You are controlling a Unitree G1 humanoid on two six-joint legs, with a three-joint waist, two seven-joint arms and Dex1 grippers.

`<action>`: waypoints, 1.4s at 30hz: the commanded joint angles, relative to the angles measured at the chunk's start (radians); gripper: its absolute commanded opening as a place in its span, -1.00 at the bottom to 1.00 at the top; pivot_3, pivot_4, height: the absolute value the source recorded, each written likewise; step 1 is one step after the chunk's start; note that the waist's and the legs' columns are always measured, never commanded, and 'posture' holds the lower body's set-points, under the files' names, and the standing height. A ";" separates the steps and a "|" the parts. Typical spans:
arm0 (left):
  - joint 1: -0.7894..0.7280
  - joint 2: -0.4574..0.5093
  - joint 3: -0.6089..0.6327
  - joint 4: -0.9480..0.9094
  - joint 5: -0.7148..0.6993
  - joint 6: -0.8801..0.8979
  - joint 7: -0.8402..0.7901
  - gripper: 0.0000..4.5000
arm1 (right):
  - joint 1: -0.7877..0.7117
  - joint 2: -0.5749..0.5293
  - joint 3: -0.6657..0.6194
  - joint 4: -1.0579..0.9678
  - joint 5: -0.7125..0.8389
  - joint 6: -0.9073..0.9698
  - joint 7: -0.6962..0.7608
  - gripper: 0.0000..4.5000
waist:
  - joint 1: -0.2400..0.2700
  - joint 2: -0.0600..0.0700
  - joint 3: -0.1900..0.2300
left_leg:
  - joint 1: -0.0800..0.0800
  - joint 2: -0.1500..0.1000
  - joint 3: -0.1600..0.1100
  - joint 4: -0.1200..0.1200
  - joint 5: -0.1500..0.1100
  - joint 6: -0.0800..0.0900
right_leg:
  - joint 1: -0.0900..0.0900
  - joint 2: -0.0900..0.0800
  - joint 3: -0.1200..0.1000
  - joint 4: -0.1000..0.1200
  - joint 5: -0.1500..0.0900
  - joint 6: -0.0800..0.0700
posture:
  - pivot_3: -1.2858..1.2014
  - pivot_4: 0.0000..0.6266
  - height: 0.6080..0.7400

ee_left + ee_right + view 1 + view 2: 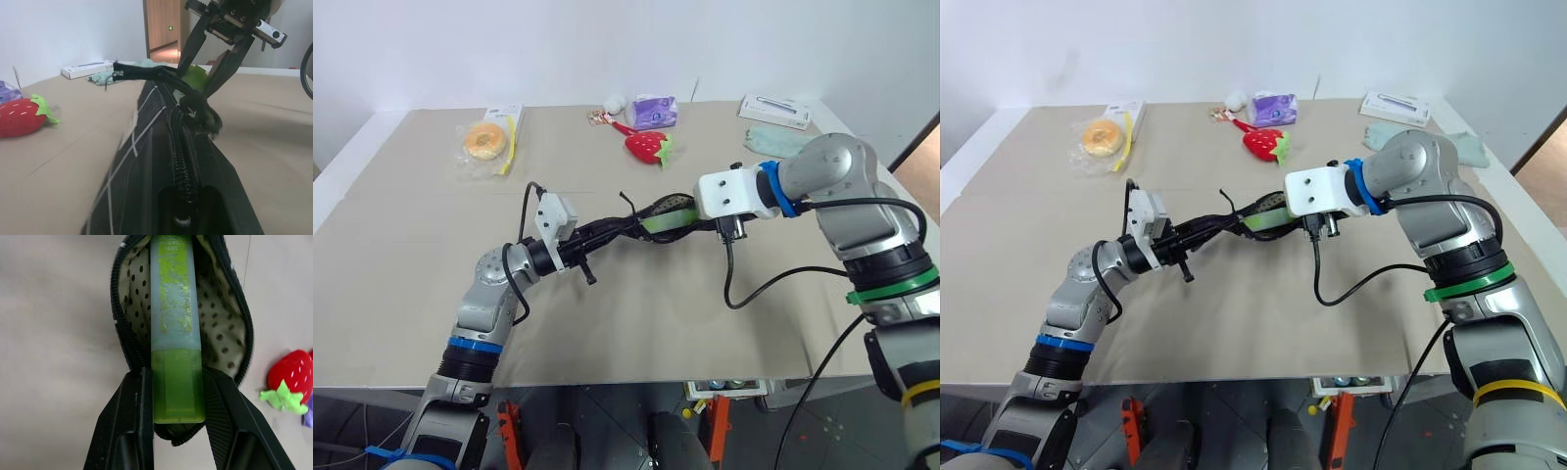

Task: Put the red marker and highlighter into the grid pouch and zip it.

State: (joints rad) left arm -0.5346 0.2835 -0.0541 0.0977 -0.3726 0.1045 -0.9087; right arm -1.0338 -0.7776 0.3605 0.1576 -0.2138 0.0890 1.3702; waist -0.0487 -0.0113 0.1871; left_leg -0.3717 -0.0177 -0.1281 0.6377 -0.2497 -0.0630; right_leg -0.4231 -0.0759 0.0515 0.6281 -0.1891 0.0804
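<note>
Grid pouch [636, 227] is held off the tabletop [401, 284] at mid-table, its near end clamped in the clenched left gripper [590, 238], which shows in the head views near the middle. In the left wrist view the black fabric with white grid lines runs away from the camera, the zip teeth on top and the mouth gaping at the far end. Highlighter [176, 328] stands in that open mouth, its translucent cap end already inside against the dotted cream lining and its solid green tail gripped between the two black fingers [134, 421] of the right gripper [177, 396], which reaches in from the right and points downward. Red marker cannot be made out. Farther back on the table lie a strawberry toy [648, 146], a purple packet [655, 111] and a small white object [614, 102]; at far left, a bagged doughnut-shaped item [485, 140] beside a white box [505, 114]; at far right, a pale green cloth [775, 141] and a flat white box [774, 111] near the wall.
</note>
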 commanded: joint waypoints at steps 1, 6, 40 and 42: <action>-0.003 -0.011 -0.002 -0.045 -0.007 -0.020 0.004 -1.00 | -0.033 0.039 0.015 -0.049 -0.009 -0.001 -0.004 -0.55 | 0.000 0.000 0.000 | 0.000 0.000 0.000 0.000 0.000 0.000 | 0.000 0.000 0.000 0.000 0.000 0.000 | 0.03 -0.52 1.00; 0.006 -0.011 -0.004 -0.058 -0.009 -0.014 0.009 -1.00 | -0.050 0.052 0.032 -0.038 -0.065 0.001 -0.017 -0.55 | 0.000 0.000 0.000 | 0.000 0.000 0.000 0.000 0.000 0.000 | 0.000 0.000 0.000 0.000 0.000 0.000 | 0.03 -0.52 1.00; 0.034 -0.013 -0.023 -0.058 0.009 -0.053 -0.003 -1.00 | -0.096 -0.049 -0.021 -0.051 0.259 0.706 0.223 -0.55 | 0.001 0.000 0.000 | 0.000 0.000 0.000 0.000 0.000 0.000 | 0.000 0.000 0.000 0.000 0.000 0.000 | 0.03 -0.52 1.00; 0.034 -0.011 -0.024 -0.056 0.011 -0.057 -0.007 -1.00 | -0.104 -0.040 -0.027 -0.043 0.291 0.740 0.217 -0.55 | 0.001 0.000 0.000 | 0.000 0.000 0.000 0.000 0.000 0.000 | 0.000 0.000 0.000 0.000 0.000 0.000 | 0.03 -0.52 1.00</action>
State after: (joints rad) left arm -0.4990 0.2667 -0.0736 0.0858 -0.3625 0.0655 -0.9102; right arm -1.0929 -0.8265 0.3678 0.1267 0.0250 0.8025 1.5480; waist -0.0477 -0.0113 0.1871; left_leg -0.3720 -0.0177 -0.1283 0.6381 -0.2497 -0.0630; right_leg -0.4231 -0.0759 0.0513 0.6284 -0.1888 0.0801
